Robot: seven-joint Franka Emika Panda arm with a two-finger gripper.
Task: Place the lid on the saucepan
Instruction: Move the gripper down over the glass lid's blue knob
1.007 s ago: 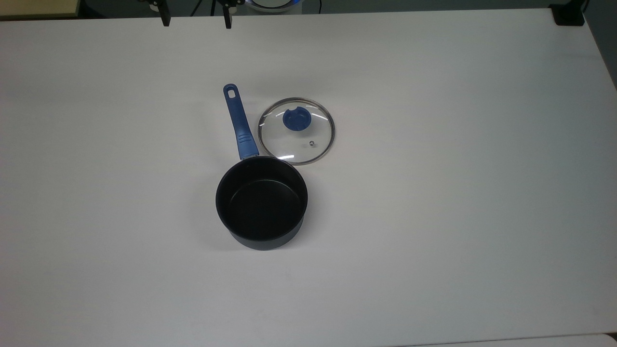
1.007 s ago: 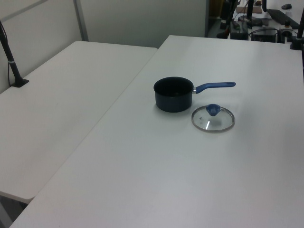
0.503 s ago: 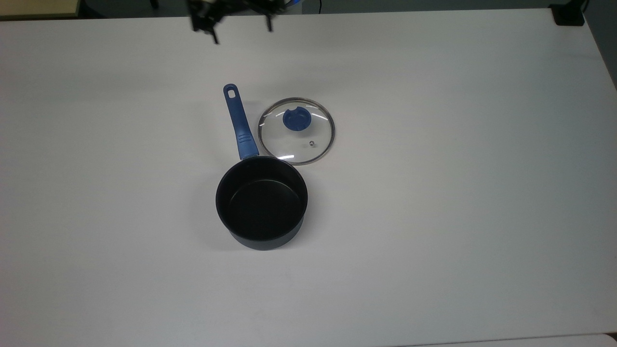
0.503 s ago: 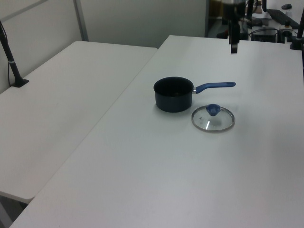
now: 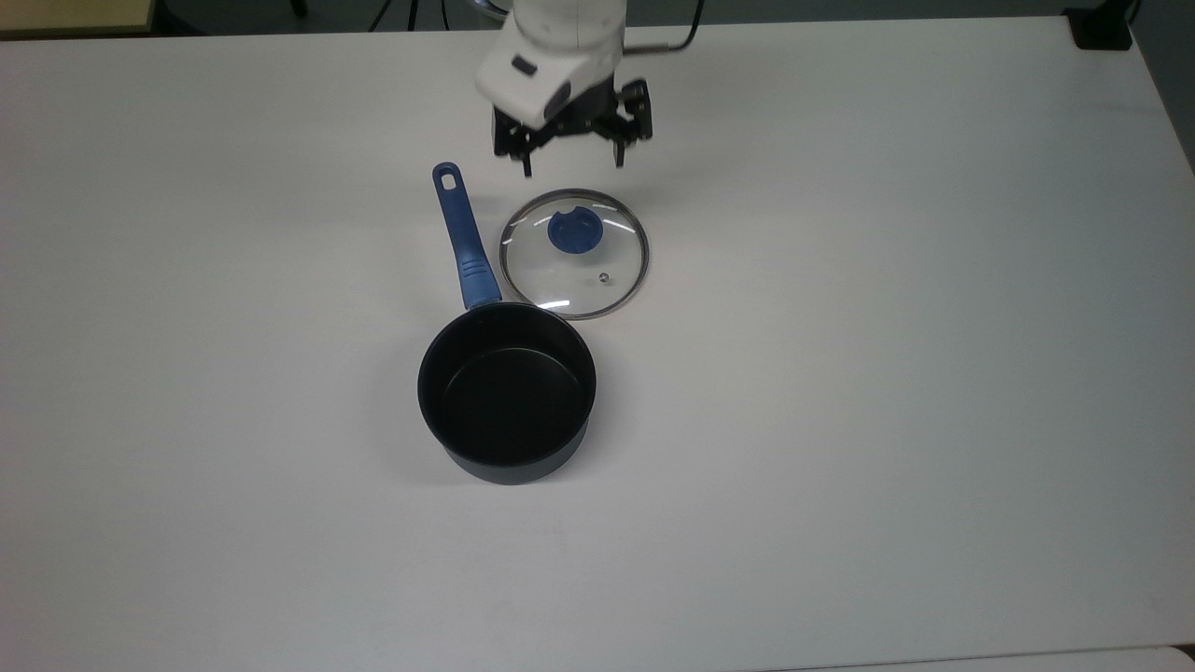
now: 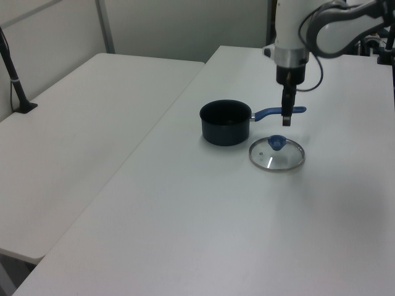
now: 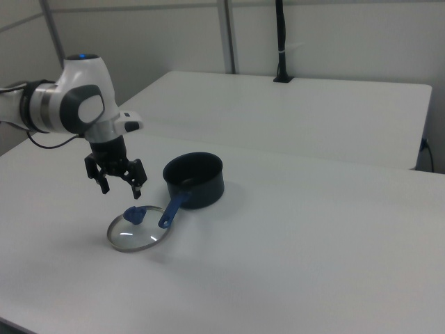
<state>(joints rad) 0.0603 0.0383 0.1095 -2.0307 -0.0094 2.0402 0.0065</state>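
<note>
The saucepan point(image 5: 506, 392) stands upright on the white table, black inside, and its blue handle point(image 5: 462, 238) points toward the top view's upper edge. Flat on the table to the right of that handle lies the glass lid point(image 5: 597, 266), blue knob point(image 5: 573, 231) facing up. My gripper point(image 5: 573, 166) hangs open, its fingers spread wide and holding nothing, just beyond the lid's far rim in the top view. In the left view the gripper point(image 6: 286, 120) is a little above the lid point(image 6: 277, 157) and in front of the handle point(image 6: 274, 112). In the right view the gripper point(image 7: 122, 190) hovers above the lid point(image 7: 139, 229), left of the saucepan point(image 7: 194, 179).
A black clamp point(image 5: 1100, 33) sits at the table's corner at the top view's upper right. A second white table point(image 6: 74, 135) adjoins this one on the left view's left, with a black pole point(image 6: 12, 68) at its far edge.
The arm has come in from the top view's upper edge and lowered toward the lid. The saucepan and lid have not moved.
</note>
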